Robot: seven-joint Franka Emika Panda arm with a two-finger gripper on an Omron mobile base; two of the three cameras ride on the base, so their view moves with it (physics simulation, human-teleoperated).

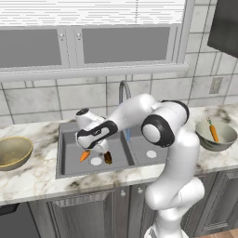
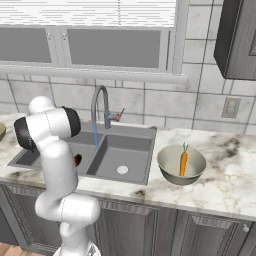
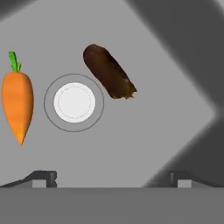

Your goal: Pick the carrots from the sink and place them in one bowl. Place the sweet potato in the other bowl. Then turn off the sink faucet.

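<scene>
One carrot (image 3: 17,107) lies on the floor of the sink's left basin (image 1: 69,160), left of the round pale drain (image 3: 74,102). The dark sweet potato (image 3: 108,72) lies just right of that drain. My gripper (image 3: 113,179) hangs open above them, over the left basin, with nothing between its fingers. In the left base view the carrot (image 1: 84,155) and sweet potato (image 1: 108,158) show under the hand. A second carrot (image 2: 183,162) rests in the grey bowl (image 2: 165,167) right of the sink. The tan-gold bowl (image 1: 23,155) stands empty at the left. Water runs from the faucet (image 2: 100,107).
The faucet's red-tipped lever (image 2: 119,115) sticks out to the right behind the sink. The blue water stream (image 2: 95,135) falls near the divider. A tiled wall and window sill stand behind the counter, and a dark wall cabinet (image 2: 235,35) hangs at the upper right.
</scene>
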